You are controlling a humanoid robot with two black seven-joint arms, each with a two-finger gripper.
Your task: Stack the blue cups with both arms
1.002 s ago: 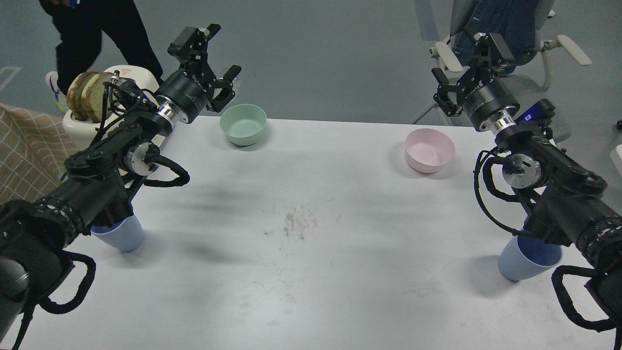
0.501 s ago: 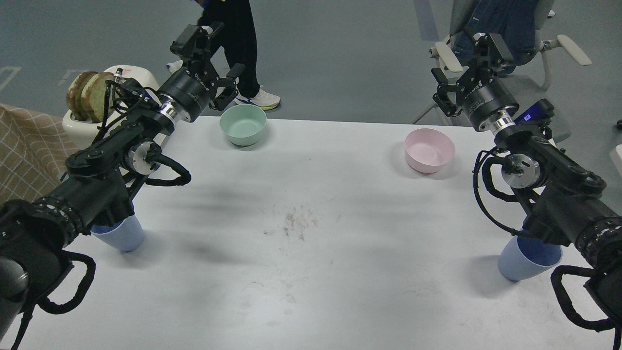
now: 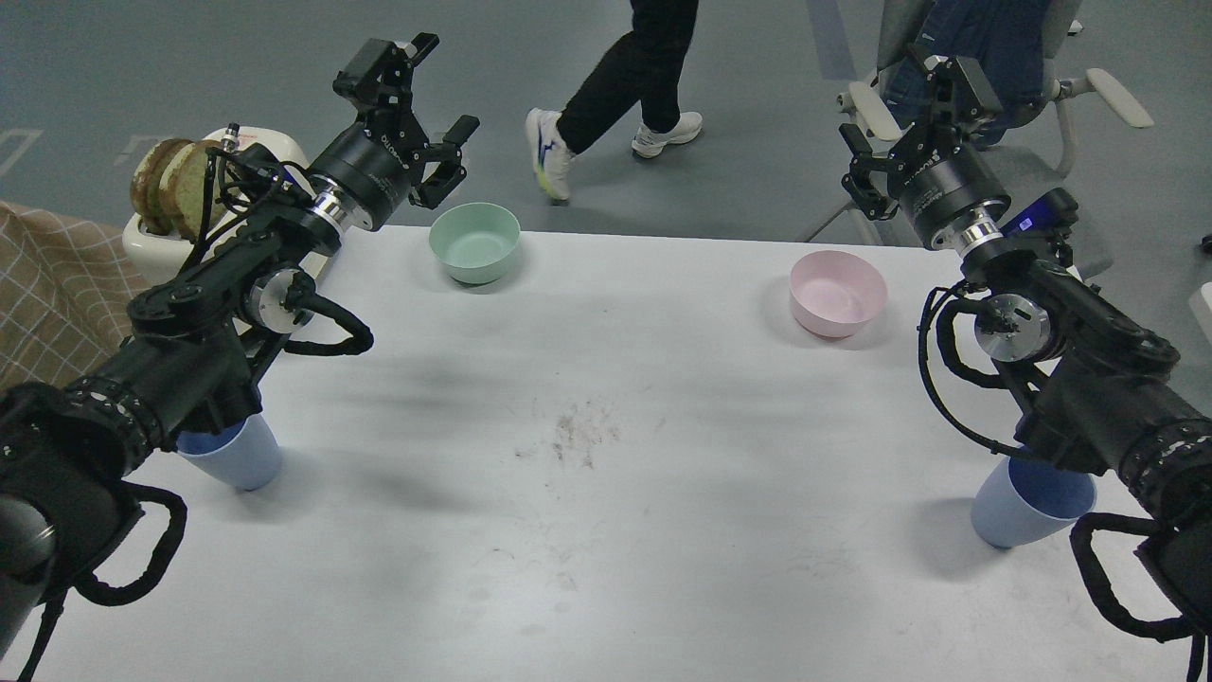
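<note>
Two light-blue cups stand upright on the white table (image 3: 606, 530). The left blue cup (image 3: 239, 458) is at the left edge, partly hidden under my left arm. The right blue cup (image 3: 1027, 502) is at the right edge, partly hidden under my right arm. My left gripper (image 3: 438, 87) is open and empty, raised above the table's far left edge, near the mint-green bowl (image 3: 473, 243). My right gripper (image 3: 901, 106) is open and empty, raised beyond the table's far right edge, behind the pink bowl (image 3: 837, 293). Both grippers are far from the cups.
A white toaster (image 3: 180, 223) with bread slices stands at the far left. A checked cloth (image 3: 47, 294) lies at the left edge. A person's legs (image 3: 615, 85) cross the floor behind the table. A chair (image 3: 985, 57) stands behind the right gripper.
Both grippers have risen slightly and moved a little farther away. The person behind the table has walked from left to right. The cups and bowls have not moved.
</note>
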